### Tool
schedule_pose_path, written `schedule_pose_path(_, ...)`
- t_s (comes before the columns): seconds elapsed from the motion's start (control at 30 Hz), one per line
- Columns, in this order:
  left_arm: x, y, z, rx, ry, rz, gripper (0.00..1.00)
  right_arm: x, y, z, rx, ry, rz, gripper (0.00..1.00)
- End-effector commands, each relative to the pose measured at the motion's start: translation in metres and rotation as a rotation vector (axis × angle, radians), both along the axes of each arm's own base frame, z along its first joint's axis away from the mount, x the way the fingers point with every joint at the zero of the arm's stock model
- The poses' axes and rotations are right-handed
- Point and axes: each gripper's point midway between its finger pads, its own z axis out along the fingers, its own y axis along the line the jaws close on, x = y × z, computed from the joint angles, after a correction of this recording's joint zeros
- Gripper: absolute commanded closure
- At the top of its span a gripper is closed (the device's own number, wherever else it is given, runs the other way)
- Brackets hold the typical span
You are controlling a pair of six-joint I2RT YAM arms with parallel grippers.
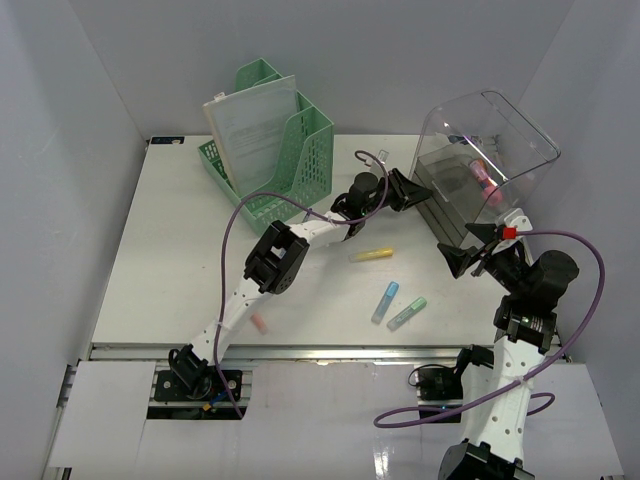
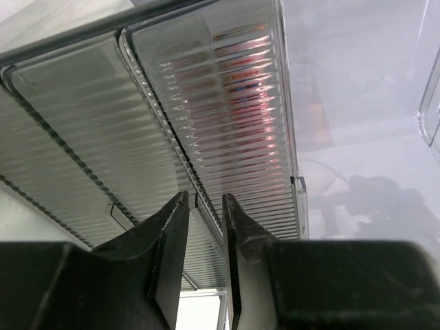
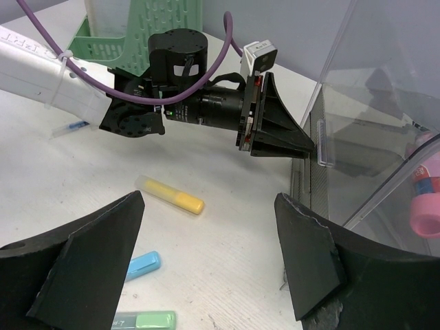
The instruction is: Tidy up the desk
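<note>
The desk (image 1: 160, 250) fills the whole floor of the booth, a white top running from the arms' bases out to the back wall. It's only partly tidy, by my reckoning. Papers (image 1: 250, 125) already stand in the green file rack (image 1: 310, 160) at about 11 o'clock. A couple of pink things (image 1: 481, 172) lie inside the clear drawer box (image 1: 520, 140) at 2 o'clock.

Loose items remain. A yellow highlighter (image 1: 372, 255) lies near the middle, and a blue one (image 1: 385, 301) and a green one (image 1: 407, 314) sit side by side toward 5 o'clock. A small orange-pink piece (image 1: 258, 322) is at 7 o'clock, beneath the left arm.

The left gripper (image 1: 428, 192) is nosed up against the box front at a small clear tab (image 3: 322, 141), its fingers drawn close with a slim gap. I can't tell whether it pinches the tab. The right gripper (image 3: 210, 199) hangs spread wide and empty at 3 o'clock, just beside the box. I'd guess a drawer gets opened first, and then the highlighters go in.
</note>
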Motion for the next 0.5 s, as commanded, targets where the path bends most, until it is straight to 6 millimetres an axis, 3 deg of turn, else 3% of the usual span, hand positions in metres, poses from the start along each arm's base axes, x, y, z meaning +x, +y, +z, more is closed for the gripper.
schedule_pose_path(0.0,-0.007,-0.009,0.015,-0.033,0.007,-0.015,0.68,-0.001,0.001,0.009,-0.012,-0.046,0.010,0.17)
schedule_pose_path(0.33,-0.013,-0.003,0.018,-0.023,0.008,-0.013,0.98,-0.002,0.000,0.009,-0.011,-0.047,0.005,0.17)
schedule_pose_path(0.47,-0.018,0.015,0.021,-0.007,-0.007,0.024,1.00,-0.002,0.000,0.010,-0.012,-0.052,0.002,0.17)
